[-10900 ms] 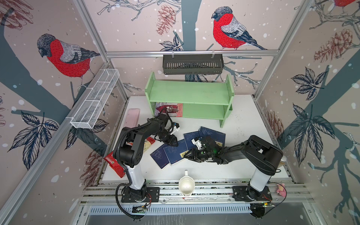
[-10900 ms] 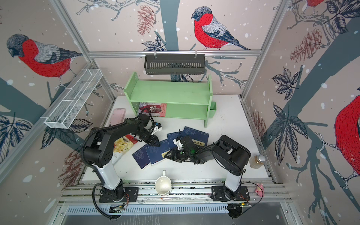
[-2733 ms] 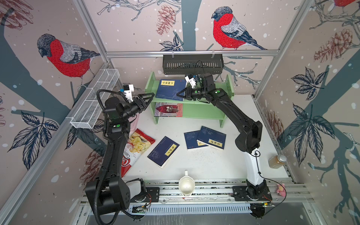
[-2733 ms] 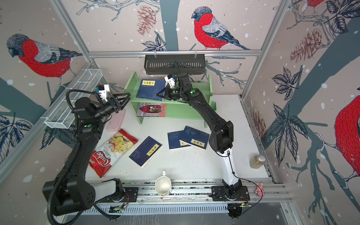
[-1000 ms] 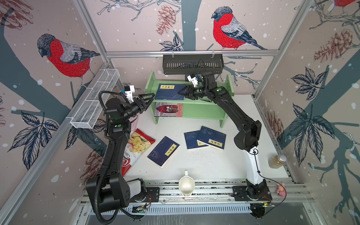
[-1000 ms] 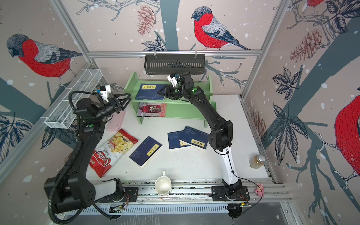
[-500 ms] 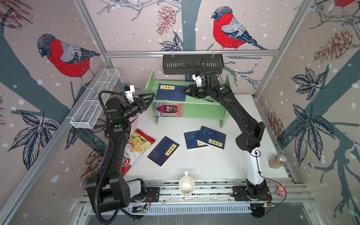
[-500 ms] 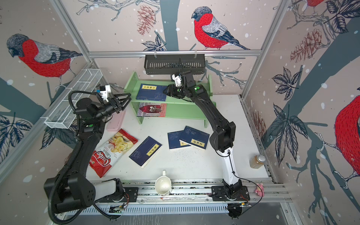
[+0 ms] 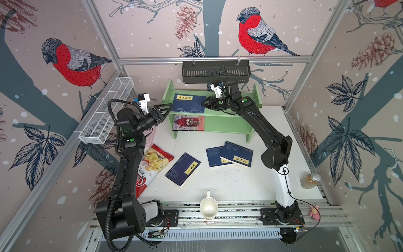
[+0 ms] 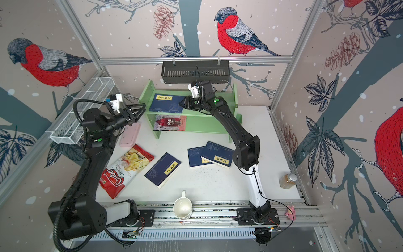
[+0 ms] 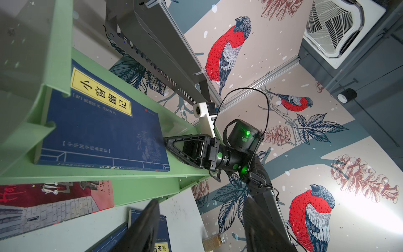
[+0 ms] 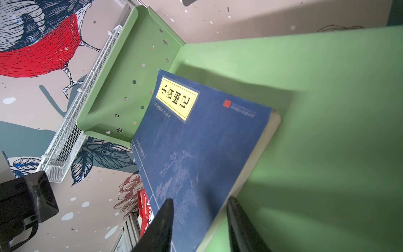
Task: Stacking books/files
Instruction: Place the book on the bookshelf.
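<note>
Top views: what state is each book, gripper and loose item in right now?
Shelved navy book, flat on the green shelf's top tier, label up.
Pink-and-red book, flat on the lower tier.
Lone navy book, flat on the table.
Navy pair, on the table, one overlapping the other.
Right gripper, partly closed, tips at the shelved navy book's edge.
Left gripper, open, empty, in the air beside the shelf.
Crisp bag, lying flat.
White cup, upright.

Robot lab test cell: aluminium-profile frame, bird-print wall panels, slotted base rail under two arms, ceiling vent overhead.
</note>
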### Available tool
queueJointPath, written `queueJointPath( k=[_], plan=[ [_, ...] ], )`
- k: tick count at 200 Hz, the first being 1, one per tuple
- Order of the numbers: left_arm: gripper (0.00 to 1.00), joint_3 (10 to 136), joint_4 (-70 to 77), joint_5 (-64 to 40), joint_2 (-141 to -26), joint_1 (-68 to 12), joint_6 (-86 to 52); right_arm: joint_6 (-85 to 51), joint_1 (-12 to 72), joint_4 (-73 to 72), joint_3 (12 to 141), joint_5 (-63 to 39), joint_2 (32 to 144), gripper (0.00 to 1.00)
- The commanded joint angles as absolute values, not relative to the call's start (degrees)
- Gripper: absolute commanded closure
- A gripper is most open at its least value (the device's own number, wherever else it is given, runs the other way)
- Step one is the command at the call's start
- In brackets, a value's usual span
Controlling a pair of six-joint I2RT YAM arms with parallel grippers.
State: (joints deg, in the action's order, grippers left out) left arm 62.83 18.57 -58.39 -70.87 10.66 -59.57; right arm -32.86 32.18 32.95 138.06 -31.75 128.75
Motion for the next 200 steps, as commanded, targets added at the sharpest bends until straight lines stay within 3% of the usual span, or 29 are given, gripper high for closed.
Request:
queueJointPath(
  k=[1,200],
  plan=[
    [0.38,63.74,18.79,-58.46,-71.02,11.27,-58.62,-32.45,32.43,35.2,138.21,-30.98,129.37,0.57],
    [0.38,63.9,18.54,-58.11,-71.46,11.86,-57.74,-34.8,33.31,30.7,140.19,-33.13,131.38,0.57]
  ],
)
